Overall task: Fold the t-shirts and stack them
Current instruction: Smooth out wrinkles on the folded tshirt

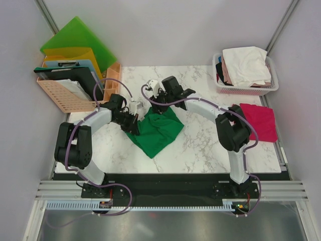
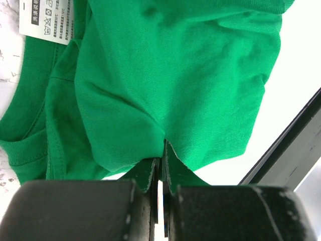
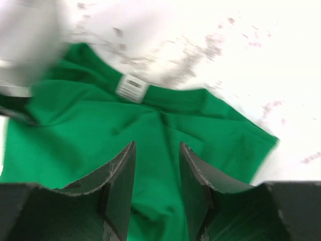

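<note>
Big picture first: marble table (image 1: 210,150), and the green t-shirt (image 1: 159,133) is bunched in a heap about mid-table, a bit left of centre, right between my two arms. The magenta-red t-shirt (image 1: 259,122) lies at the right edge, well apart from it. The white basket (image 1: 251,91) in the far right corner has white and pinkish tees piled in it. None of that is in play right now imo.

The green one is what matters. My left gripper (image 1: 131,120) is at the heap's left edge, clamped tight on a fold of the green cloth. On the left wrist cam you can see the fabric tenting into the pinch. My right gripper (image 3: 157,170) is at the far edge of the heap, fingers parted, nothing pinched, green cloth directly underneath. So the right is the free hand.

What the next move hinges on, I'd guess: the collar runs crosswise just ahead of my right fingers, with the care label (image 3: 131,88) ahead and slightly left. The shirt's body spreads back under the fingers from there. I reckon a grab near the collar, opposite the left's pinch, would let me pull it out flat. Green one not folded yet.
</note>
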Motion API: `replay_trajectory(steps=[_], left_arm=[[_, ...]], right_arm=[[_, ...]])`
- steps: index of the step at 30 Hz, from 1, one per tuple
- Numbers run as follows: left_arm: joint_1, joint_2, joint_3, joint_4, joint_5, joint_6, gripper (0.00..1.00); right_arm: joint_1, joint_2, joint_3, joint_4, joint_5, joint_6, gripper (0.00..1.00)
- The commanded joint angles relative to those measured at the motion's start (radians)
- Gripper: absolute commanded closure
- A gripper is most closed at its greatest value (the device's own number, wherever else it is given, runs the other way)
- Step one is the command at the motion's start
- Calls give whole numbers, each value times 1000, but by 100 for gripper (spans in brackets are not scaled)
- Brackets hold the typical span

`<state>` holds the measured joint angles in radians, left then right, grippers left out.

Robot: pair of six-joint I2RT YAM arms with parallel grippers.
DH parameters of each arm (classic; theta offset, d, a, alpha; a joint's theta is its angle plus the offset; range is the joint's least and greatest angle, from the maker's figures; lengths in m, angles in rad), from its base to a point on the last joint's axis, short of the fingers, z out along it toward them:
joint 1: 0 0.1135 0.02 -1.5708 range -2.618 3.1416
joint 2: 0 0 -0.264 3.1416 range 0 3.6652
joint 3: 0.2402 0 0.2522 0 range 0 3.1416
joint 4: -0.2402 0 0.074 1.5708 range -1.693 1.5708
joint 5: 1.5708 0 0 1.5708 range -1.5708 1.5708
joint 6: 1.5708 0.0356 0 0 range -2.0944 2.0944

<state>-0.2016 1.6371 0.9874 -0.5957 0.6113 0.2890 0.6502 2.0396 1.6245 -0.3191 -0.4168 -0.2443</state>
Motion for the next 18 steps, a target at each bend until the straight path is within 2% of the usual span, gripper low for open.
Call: replay_trajectory(steps=[1,3,4,8,18], left_arm=[[2,-42,-6,0,13,36,98],[4,-49,-6,0,7,39,98],[2,-51,-6,0,5,39,98],[2,-43,5,0,10,38,98],[2,-25,7,2,7,39,98]], right_arm=[[-52,19,25,55,90,55,52],[-75,-11,15,10,-26,54,47],[-72,-27,8,-39,-37,48,46],[-50,-149,-109,-60,-36,-4,39],[-50,-294,-255,-106,-106,-12,39]])
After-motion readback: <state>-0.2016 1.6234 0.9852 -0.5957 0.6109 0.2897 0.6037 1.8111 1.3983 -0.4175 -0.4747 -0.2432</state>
